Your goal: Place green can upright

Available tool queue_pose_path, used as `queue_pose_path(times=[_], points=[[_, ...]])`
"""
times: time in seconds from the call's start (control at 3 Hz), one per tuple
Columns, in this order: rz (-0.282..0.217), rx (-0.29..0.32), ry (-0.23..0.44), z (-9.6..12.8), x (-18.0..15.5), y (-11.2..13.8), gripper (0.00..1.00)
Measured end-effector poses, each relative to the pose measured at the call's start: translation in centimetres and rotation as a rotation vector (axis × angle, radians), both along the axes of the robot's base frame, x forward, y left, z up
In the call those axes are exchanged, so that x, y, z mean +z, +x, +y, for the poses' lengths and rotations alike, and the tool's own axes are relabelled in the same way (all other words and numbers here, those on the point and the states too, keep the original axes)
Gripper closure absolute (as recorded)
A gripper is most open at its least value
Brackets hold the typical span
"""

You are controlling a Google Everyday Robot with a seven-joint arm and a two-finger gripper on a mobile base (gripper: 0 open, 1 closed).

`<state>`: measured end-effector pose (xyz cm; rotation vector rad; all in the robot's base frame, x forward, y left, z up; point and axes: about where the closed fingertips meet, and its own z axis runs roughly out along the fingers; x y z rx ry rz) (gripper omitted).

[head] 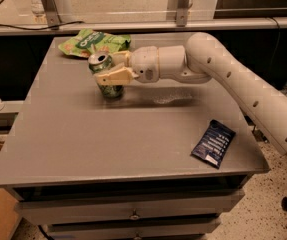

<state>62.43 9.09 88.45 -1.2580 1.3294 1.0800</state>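
A dark blue packet (213, 143) lies at four o'clock on the table (83, 134). At eleven o'clock the gripper (107, 67) opens around the green can (111, 89), which is nearly upright with its base at the tabletop. If released while tilted, it could tip toward the snack bag (90, 42) behind. The can's contents cannot be seen.

Claw (109, 67) opens around green can (111, 89), snack bag (90, 41) just behind; tbl (83, 134) near side open, blue pkt (213, 143) front-R.
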Motion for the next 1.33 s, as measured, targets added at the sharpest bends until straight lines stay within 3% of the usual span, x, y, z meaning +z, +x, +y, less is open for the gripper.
queue_pose_path(times=[0.67, 1.0, 1.33], points=[[0.0, 0.0, 0.0, 0.0, 0.1, 0.0, 0.36], [-0.002, -0.045, -0.03, -0.1, 0.6, -1.1, 0.13], [-0.001, -0.1, -0.066, 0.7, 1.6, -2.6, 0.0]])
